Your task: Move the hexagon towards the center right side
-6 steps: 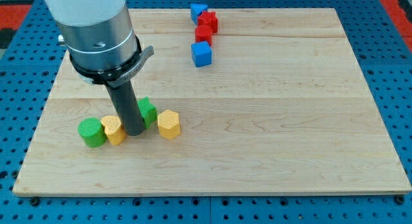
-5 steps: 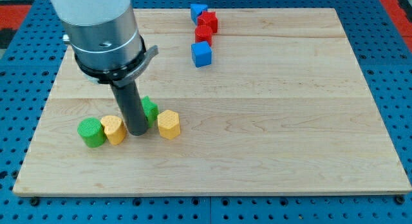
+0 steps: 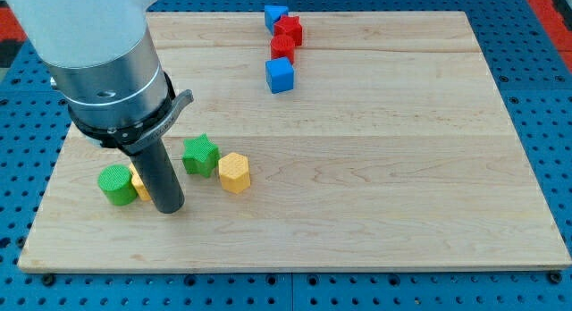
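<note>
A: What is hidden?
B: The rod covers most of a yellow block [image 3: 138, 183] beside the green cylinder [image 3: 116, 185]; its shape cannot be told.
A: Anything cut off?
B: The arm's grey housing [image 3: 98, 52] runs past the view's top.

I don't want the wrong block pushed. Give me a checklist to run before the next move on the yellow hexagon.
1. Target found: yellow hexagon at the board's lower left: ok.
2. My tip on its left side for a rightward push: ok.
3. Tip touching the hexagon: not ok, apart.
4. Green star off the tip-to-hexagon line: ok.
5. Path to the view's right free of blocks: ok.
6. Tip apart from the other yellow block: cannot tell, rod hides it.
</note>
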`<state>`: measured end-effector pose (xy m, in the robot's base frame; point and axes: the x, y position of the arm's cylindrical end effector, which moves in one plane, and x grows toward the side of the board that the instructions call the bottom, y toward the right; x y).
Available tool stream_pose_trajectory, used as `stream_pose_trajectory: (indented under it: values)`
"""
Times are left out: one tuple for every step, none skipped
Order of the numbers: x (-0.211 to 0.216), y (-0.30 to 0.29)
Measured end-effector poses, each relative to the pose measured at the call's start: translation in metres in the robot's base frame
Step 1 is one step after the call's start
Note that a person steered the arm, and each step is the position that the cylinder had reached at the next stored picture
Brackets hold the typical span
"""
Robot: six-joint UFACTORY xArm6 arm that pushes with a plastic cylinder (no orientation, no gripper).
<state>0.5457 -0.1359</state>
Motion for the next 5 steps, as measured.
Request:
stream_pose_trajectory:
  values:
    - [0.000, 0.015]
    - [-0.001, 0.069]
    - [-0.001, 0.072]
    - [0.025, 0.062]
    - [0.022, 0.054]
